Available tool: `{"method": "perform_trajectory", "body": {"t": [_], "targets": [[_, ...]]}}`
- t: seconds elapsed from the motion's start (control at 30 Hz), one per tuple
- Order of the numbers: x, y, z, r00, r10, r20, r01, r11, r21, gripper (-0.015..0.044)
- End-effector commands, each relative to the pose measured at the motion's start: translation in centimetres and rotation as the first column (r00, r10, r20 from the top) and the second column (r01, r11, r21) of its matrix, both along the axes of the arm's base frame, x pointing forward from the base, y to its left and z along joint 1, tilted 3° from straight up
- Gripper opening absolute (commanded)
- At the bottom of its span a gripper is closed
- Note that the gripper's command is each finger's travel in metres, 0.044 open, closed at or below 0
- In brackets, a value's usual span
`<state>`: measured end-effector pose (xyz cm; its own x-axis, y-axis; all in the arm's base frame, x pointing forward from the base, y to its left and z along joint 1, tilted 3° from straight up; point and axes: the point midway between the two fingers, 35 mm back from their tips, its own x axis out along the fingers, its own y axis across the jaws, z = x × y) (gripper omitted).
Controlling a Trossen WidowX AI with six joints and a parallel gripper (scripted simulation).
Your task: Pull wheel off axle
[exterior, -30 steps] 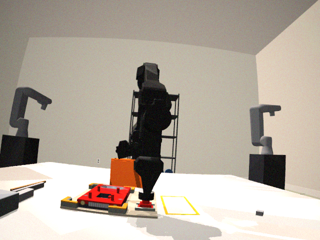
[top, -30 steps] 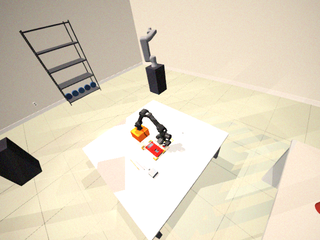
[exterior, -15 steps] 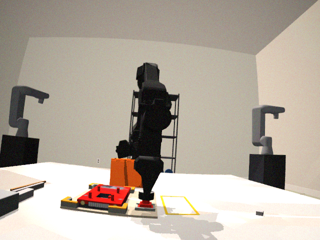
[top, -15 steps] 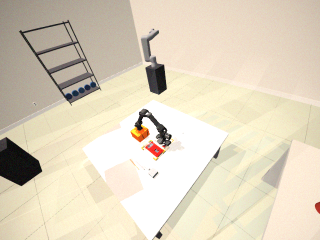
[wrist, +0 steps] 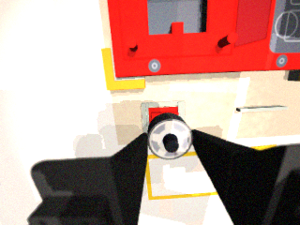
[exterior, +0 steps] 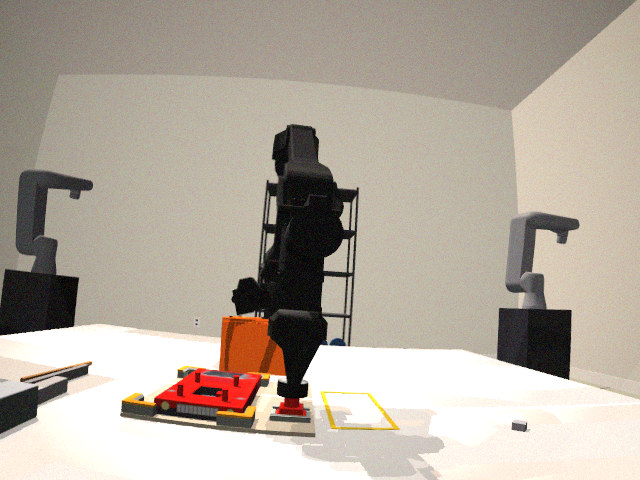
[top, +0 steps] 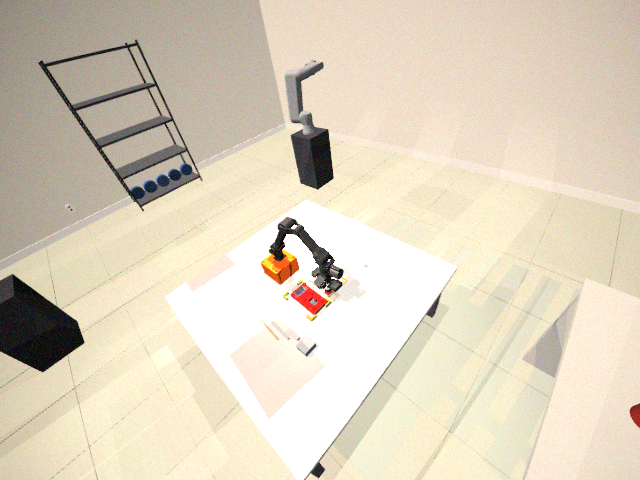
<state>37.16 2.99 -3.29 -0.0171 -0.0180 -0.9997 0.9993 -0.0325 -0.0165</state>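
The wheel [wrist: 170,139] [exterior: 290,392], black-rimmed with a grey face, sits on the upright axle above its red base [exterior: 291,408] [wrist: 164,112]. My gripper [wrist: 169,135] [exterior: 292,383] [top: 326,289] comes straight down over it, and both dark fingers press the wheel's rim from the left and the right. The marked area is a yellow rectangle outline [exterior: 364,428] [wrist: 148,180] on the white table, right beside the axle base. In the wrist view it lies just below the wheel, partly hidden by the fingers.
A red board [exterior: 206,395] [wrist: 187,47] [top: 308,298] with yellow corner pieces lies next to the axle. An orange box [exterior: 245,343] [top: 279,267] bears the arm's base. A small grey cube [exterior: 519,425] lies at the right; a stick and grey blocks [exterior: 51,372] [top: 306,346] lie at the left.
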Motion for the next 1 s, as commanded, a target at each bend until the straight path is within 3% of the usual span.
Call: {"method": "perform_trajectory", "body": {"t": [0.0, 0.97], "targets": [[-0.01, 0.01, 0.22, 1.0, 0.001, -0.001, -0.001, 1.0, 0.0, 0.0], [0.04, 0.03, 1.18, 1.0, 0.001, 0.002, -0.001, 1.0, 0.001, 0.0]]}}
